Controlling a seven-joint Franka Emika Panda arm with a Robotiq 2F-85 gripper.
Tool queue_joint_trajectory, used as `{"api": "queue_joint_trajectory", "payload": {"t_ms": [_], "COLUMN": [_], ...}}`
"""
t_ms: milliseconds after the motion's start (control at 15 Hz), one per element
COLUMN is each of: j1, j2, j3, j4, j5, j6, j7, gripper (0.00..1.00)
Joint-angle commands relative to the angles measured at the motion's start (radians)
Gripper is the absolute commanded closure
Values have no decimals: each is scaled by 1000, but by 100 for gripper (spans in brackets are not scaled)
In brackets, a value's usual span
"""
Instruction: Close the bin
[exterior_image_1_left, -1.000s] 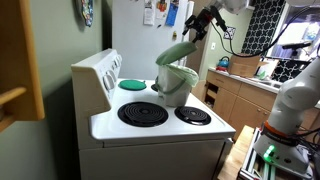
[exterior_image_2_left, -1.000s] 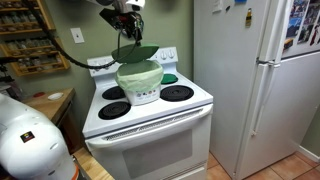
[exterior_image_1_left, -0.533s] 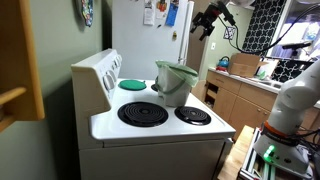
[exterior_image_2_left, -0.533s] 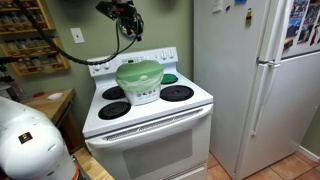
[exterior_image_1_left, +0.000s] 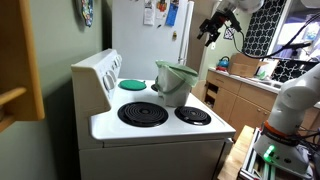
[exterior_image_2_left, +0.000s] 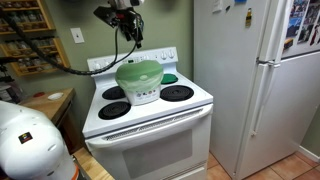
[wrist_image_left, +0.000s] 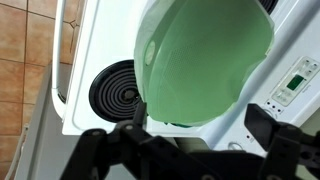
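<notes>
The pale green bin stands on the white stove between the burners, and its rounded lid is down on the body. It also shows in an exterior view and from above in the wrist view. My gripper hangs in the air well above and off to one side of the bin, touching nothing. It is near the top of an exterior view. In the wrist view its two fingers are spread wide apart with nothing between them.
A flat teal disc lies on a back burner. A white fridge stands beside the stove. The stove's back panel rises behind the burners. Wooden counters with clutter are beyond the stove.
The bin's lid was raised under my gripper and is now down. My gripper has let go and risen up and away from the bin.
</notes>
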Motion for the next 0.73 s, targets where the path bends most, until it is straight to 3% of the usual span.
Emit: {"api": "queue_joint_trajectory", "payload": {"t_ms": [0,667], "j1": [-1,-2], "j2": [-7,-29], "j3": [-6,-14], "j4": [-18,-60], "j5": [3,8], "j6": [-3,6], "j7": [-7,-18], "gripper": [0,0]}}
